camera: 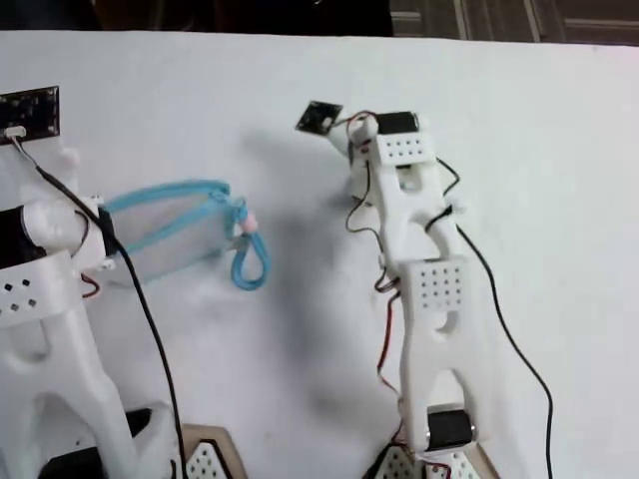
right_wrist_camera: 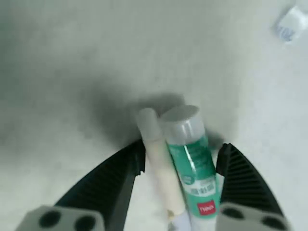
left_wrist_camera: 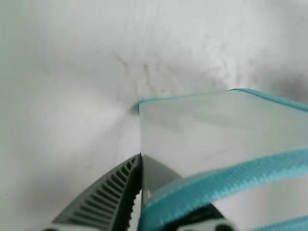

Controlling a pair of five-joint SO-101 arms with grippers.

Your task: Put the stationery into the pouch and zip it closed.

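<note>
White tabletop (camera: 529, 130), blue-edged clear pouch (camera: 165, 239)

White table (camera: 200, 90), wooden floor (camera: 499, 18) behind

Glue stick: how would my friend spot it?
On the white table, look at the right gripper with black fingers. The glue stick is held between them: a green tube with a clear cap, fatter than the thin cream stick beside it.
</note>
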